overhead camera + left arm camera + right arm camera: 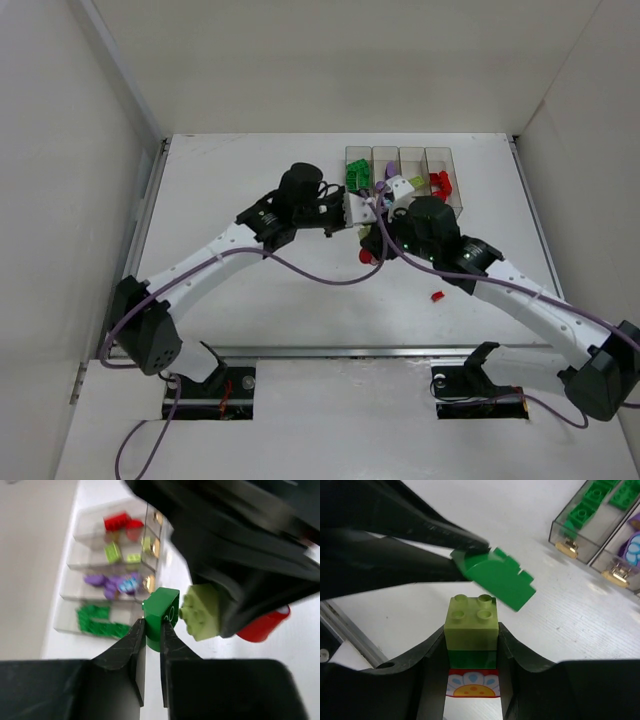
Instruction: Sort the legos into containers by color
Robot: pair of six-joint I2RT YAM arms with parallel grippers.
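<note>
White desk (300, 330) and bare walls frame the job: just short of the containers (412, 150), I hold both arms together above it. My left claw (151, 630) pinches a green brick (161, 609), while my right claw (471, 630) clamps a pale yellow-green brick (471, 611) stacked on other pieces, apparently to split joined bricks before sorting. Whether the two touch, I cannot tell. The stack's lower end is a red piece with a flower. Nearer me than the containers lies a loose red brick (436, 296); the other red piece (367, 257) is the end of the stack in my right claw.
</note>
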